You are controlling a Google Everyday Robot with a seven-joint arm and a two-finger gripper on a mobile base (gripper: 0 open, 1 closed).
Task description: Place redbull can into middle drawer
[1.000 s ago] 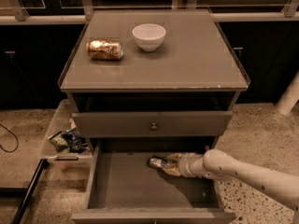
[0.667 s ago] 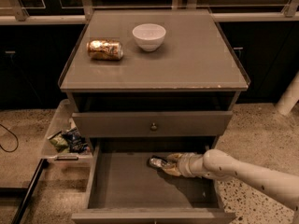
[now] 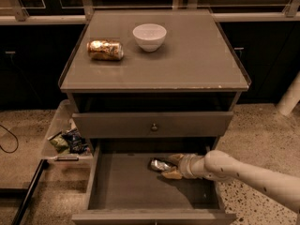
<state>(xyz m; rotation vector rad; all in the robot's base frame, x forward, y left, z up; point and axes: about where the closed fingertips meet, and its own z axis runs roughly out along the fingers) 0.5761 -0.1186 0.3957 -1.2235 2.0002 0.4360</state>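
Small slim silver redbull can (image 3: pixel 157 164): inside open grey-brown wooden middle drawer (image 3: pixel 122 189), right rear area. Cream two-finger gripper (image 3: pixel 168 167): reaching in from right, opening at can's end.

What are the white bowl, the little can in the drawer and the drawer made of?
The bowl looks like glazed ceramic: smooth, white, slightly glossy. The redbull can looks like thin metal: silvery glints, dented body. The middle drawer looks like wood, matte grey-brown; painted board is possible. The gripper is inside the drawer, at the can.
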